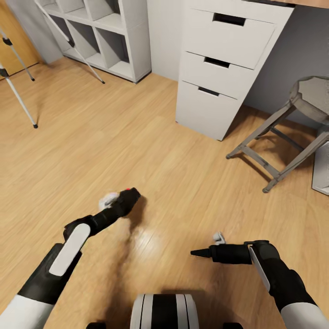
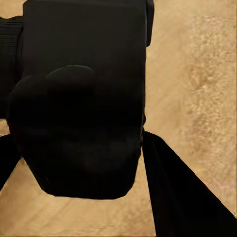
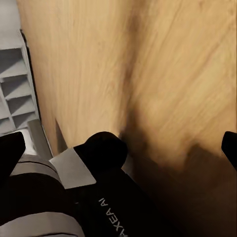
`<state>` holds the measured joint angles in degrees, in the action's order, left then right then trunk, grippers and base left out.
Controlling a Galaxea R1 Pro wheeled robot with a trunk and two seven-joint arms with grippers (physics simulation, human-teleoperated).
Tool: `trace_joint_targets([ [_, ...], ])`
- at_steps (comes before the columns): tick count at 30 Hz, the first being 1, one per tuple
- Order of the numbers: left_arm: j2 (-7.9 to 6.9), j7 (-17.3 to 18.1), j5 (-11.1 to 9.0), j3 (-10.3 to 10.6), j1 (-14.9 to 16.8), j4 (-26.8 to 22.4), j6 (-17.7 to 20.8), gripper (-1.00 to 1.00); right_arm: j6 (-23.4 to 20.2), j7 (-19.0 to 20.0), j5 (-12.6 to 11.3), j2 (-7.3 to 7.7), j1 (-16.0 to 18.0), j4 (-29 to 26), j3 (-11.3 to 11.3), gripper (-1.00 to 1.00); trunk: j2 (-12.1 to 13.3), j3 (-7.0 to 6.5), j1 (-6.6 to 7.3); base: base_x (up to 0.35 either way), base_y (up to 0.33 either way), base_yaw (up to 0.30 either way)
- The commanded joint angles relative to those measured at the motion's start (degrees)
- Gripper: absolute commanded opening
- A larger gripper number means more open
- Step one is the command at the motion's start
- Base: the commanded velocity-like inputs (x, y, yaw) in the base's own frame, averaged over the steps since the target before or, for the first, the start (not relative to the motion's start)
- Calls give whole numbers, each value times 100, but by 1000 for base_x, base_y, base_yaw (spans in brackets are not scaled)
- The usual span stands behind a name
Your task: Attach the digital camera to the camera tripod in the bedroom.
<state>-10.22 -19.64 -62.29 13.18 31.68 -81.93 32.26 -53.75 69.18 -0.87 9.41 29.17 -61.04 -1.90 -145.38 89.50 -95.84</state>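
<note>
My left gripper is shut on the digital camera, a small black box with a red dot on top, held low over the wood floor. In the left wrist view the camera body sits between the two dark fingers. The camera tripod's thin silver legs stand at the far left, one reaching the shelving; its head is out of view. My right gripper hovers over the floor, pointing left, and its fingertips stand wide apart with nothing between them.
A white drawer unit stands ahead on the right, with a grey stool beside it. White cube shelving lines the back wall and an oak door is at the far left. Plank floor stretches toward the tripod.
</note>
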Motion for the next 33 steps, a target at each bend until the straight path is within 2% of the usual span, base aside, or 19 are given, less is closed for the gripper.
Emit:
trace_joint_targets([
  [1, -354, 829, -318, -10, 5, -15, 18, -100, -46, 7, -10, 0, 1, -1, -33, 100, 0, -20, 4, 0, 0, 0],
  [2, -519, 1184, -541, -15, 5, -1, 18, -100, -45, 4, -10, 0, 1, 0, -59, 100, 1, -42, 7, 0, 0, 0],
  [3, -823, 1930, -899, -19, 5, 53, 19, -100, -43, -1, -10, 0, 1, 2, -107, 100, 3, -65, 9, 0, 0, 0],
  [4, -948, 2279, -1028, -19, 5, 90, 21, -100, -42, -3, -10, 0, 1, 2, -125, 100, 4, -87, 12, 0, 0, 0],
  [5, -1139, 2914, -1212, -18, 5, 193, 24, -100, -41, -5, -10, 0, 1, 3, -151, 100, 5, -109, 14, 0, 0, 0],
  [7, -1261, 3446, -1330, -18, 5, 325, 28, -100, -41, -7, -10, 0, 1, 3, -167, 100, 8, -153, 20, 0, 0, 0],
  [8, -1338, 3881, -1403, -18, 5, 468, 34, -100, -40, -8, -10, 0, 1, 4, -178, 100, 9, -175, 22, 0, 0, 0],
  [12, -1435, 4542, -1484, -19, 5, 739, 44, -100, -40, -9, -10, 0, 1, 4, -191, 100, 15, -264, 32, 0, 0, 0],
  [14, -1458, 4712, -1503, -18, 5, 799, 48, -100, -39, -9, -10, 0, 1, 4, -194, 100, 17, -308, 38, 0, 0, 0],
  [20, -1480, 4864, -1488, -17, 5, 847, 60, -100, -44, -4, 4, 0, 1, 0, -196, 100, 25, -441, 53, 0, 0, 0],
  [29, -1458, 4878, -1436, -11, 5, 849, 32, -100, -48, 7, 8, 0, 1, -4, -203, 100, 37, -641, 76, 0, 0, 0],
  [33, -1440, 4861, -1309, -9, 5, 851, 22, -100, -46, 5, 8, 0, 1, -4, -205, 100, 43, -729, 87, 0, 0, 0],
])
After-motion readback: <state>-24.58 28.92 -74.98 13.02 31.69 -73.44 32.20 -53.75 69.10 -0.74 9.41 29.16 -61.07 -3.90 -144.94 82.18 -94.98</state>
